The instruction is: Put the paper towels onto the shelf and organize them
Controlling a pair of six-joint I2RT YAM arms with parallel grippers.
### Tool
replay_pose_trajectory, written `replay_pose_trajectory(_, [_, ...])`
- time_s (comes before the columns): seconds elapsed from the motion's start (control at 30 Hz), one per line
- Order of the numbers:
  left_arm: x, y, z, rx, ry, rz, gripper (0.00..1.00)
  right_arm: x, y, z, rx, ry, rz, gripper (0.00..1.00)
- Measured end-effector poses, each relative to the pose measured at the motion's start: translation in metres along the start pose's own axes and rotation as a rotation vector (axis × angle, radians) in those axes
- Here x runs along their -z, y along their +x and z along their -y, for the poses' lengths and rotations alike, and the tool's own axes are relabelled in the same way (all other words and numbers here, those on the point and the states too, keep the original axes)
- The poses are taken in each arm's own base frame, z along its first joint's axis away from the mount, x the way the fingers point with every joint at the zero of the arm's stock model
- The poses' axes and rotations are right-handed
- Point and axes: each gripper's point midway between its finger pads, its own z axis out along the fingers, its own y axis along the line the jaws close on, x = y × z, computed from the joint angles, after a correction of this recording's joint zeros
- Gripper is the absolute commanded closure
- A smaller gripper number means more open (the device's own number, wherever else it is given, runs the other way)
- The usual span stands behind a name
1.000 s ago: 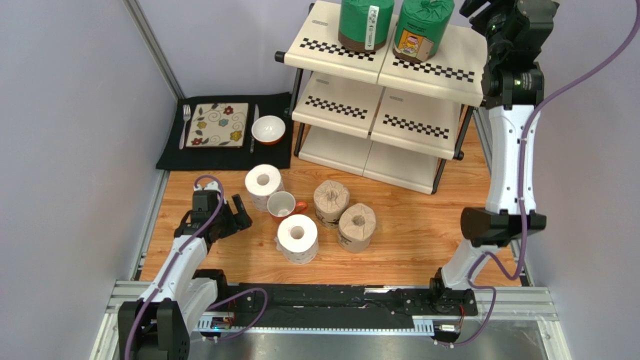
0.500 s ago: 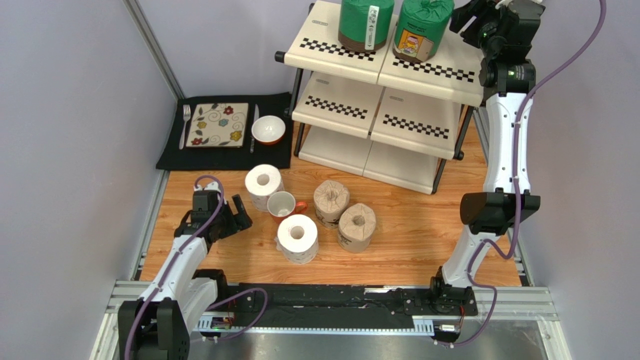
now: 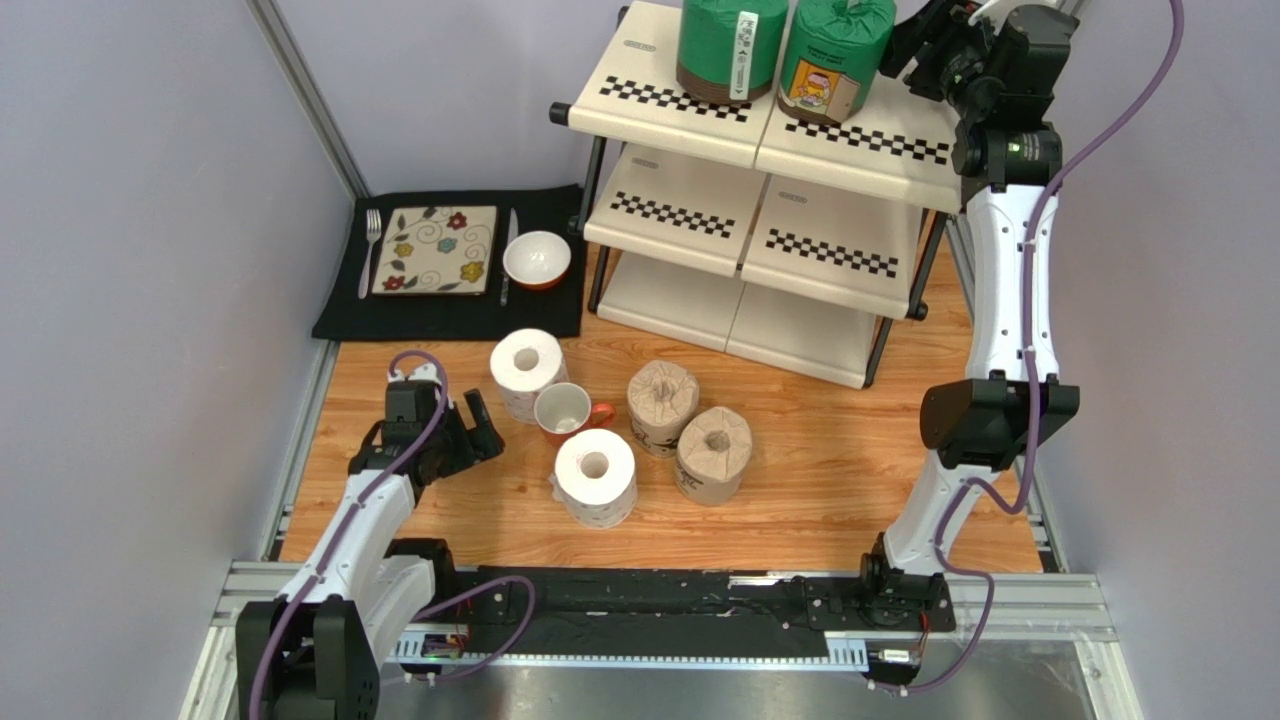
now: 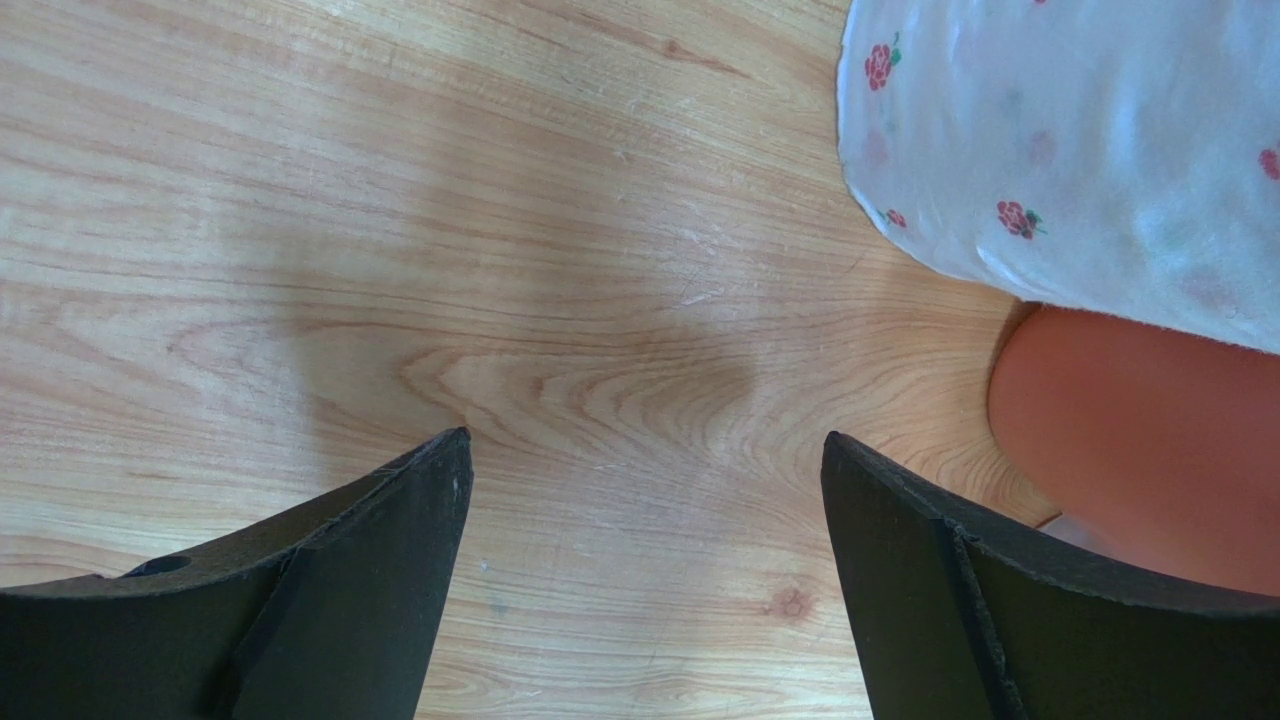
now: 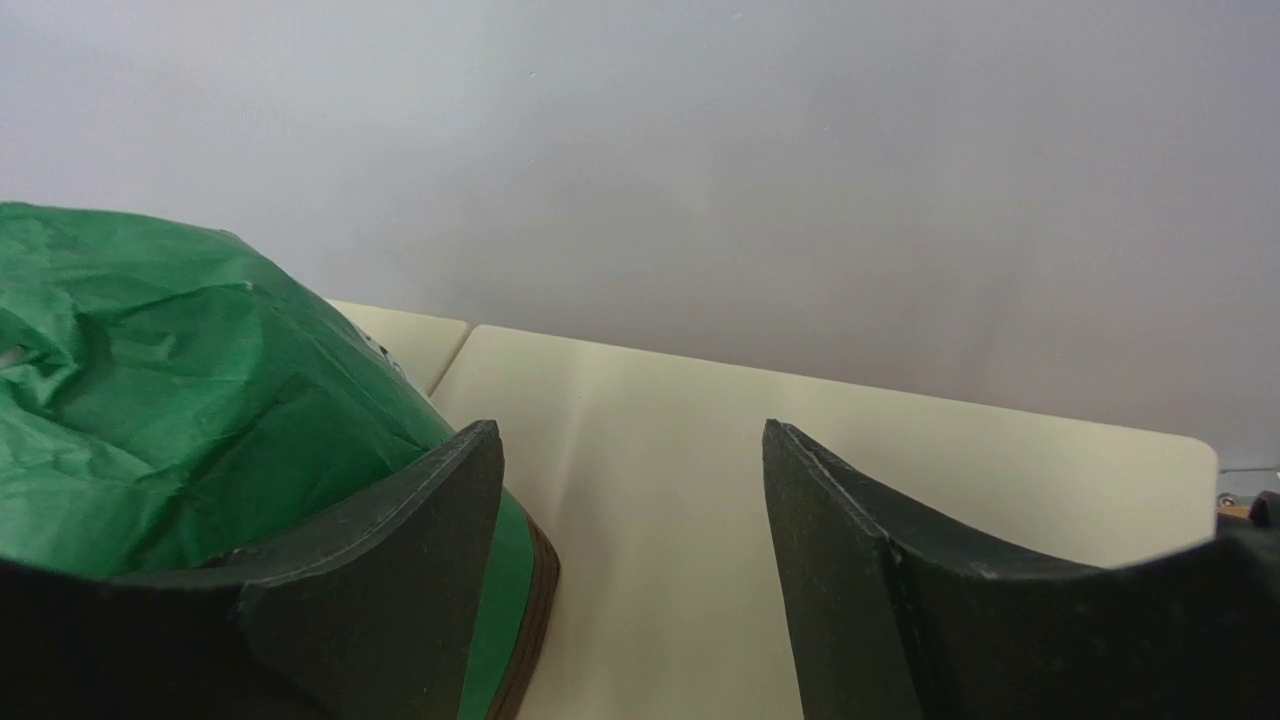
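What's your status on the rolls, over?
Left end effector open, right end effector open, both empty. Two green rolls on shelf; four rolls on table. Mug among them.

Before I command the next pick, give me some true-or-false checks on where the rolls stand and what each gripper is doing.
1. The green rolls stand on the top tier of the shelf. True.
2. The right gripper is shut on a green roll. False: its jaws stand apart beside the right-hand one, holding nothing.
3. Two white rolls and two tan rolls sit on the table. True.
4. The left gripper holds the mug. False: it is open and empty over bare wood beside the mug.
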Motion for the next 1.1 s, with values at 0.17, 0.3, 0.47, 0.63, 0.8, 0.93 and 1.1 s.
replay_pose_trajectory(0.17, [0.000,0.000,0.000,0.000,0.000,0.000,0.05,-0.002,0.010,-0.003,-0.004,-0.032,-0.029,0.32])
replay_pose_trajectory(0.3, [0.000,0.000,0.000,0.000,0.000,0.000,0.05,-0.002,0.008,-0.003,-0.002,-0.038,-0.020,0.32])
replay_pose_trajectory(0.47, [0.000,0.000,0.000,0.000,0.000,0.000,0.05,0.001,0.010,0.004,-0.006,-0.005,-0.013,0.32])
replay_pose_trajectory(0.63, [0.000,0.000,0.000,0.000,0.000,0.000,0.05,0.025,-0.009,0.015,-0.003,0.102,0.067,0.32])
replay_pose_trajectory(0.8, [0.000,0.000,0.000,0.000,0.000,0.000,0.05,0.078,-0.063,0.008,0.011,0.189,0.241,0.32])
replay_pose_trajectory(0.93, [0.000,0.000,0.000,0.000,0.000,0.000,0.05,0.142,-0.107,-0.032,0.015,0.137,0.374,0.30])
replay_pose_trajectory(1.1, [0.000,0.000,0.000,0.000,0.001,0.000,0.04,0.213,-0.054,-0.111,0.003,-0.039,0.339,0.22])
